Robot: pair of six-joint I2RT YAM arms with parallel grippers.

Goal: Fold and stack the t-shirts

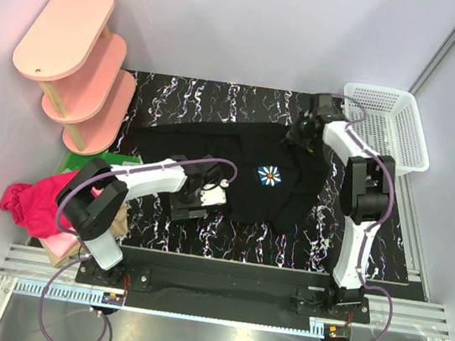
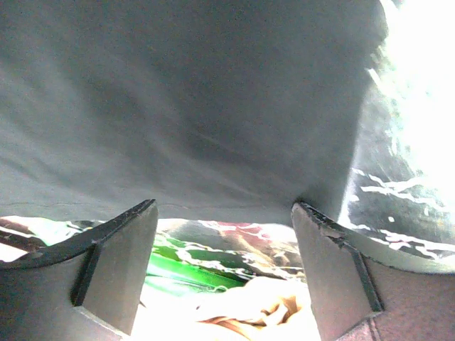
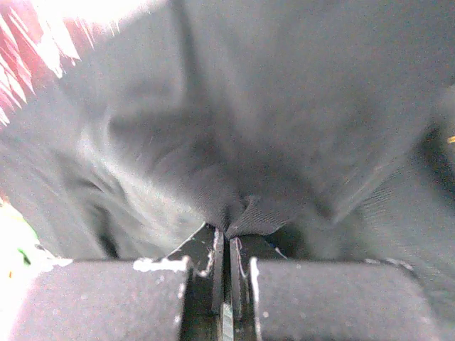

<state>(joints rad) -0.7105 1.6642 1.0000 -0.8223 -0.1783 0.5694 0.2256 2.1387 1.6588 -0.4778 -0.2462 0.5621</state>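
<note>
**One black tee pinched at the far corner, near edge not yet taken**

The dark marbled surface (image 1: 302, 240) carries the work. At its left stands one pink shelf unit (image 1: 68, 38) with three tiers. It is out of reach of the folding and plays no part for now.

One black t-shirt (image 1: 238, 155) lies spread across the middle, print side up and creased along its right side. It probably lies there so that both arms can reach it. One white basket (image 1: 386, 125) sits at the far right corner, just beyond the shirt.

One heap of magenta cloth (image 1: 28, 202) hangs off the left edge, with a tan piece (image 1: 121, 223) beside it. These look like shirts waiting their turn, but I cannot count how many are in the heap. One green packet (image 1: 97, 161) lies near them.

There are two arms. The right pincer (image 1: 304, 135) is at the shirt's far right part with its fingers pressed together on a small pucker of black cloth (image 3: 238, 213). This grip is likely meant to lift or pull that side flat. The left pincer (image 1: 193, 202) hangs over the shirt's near left edge. Its fingers (image 2: 106, 263) stand wide apart and hold nothing, and the cloth's hem (image 2: 213, 209) lies just ahead of them. It seems poised to take that edge next.

One white daisy (image 1: 270, 175) marks the chest.
</note>
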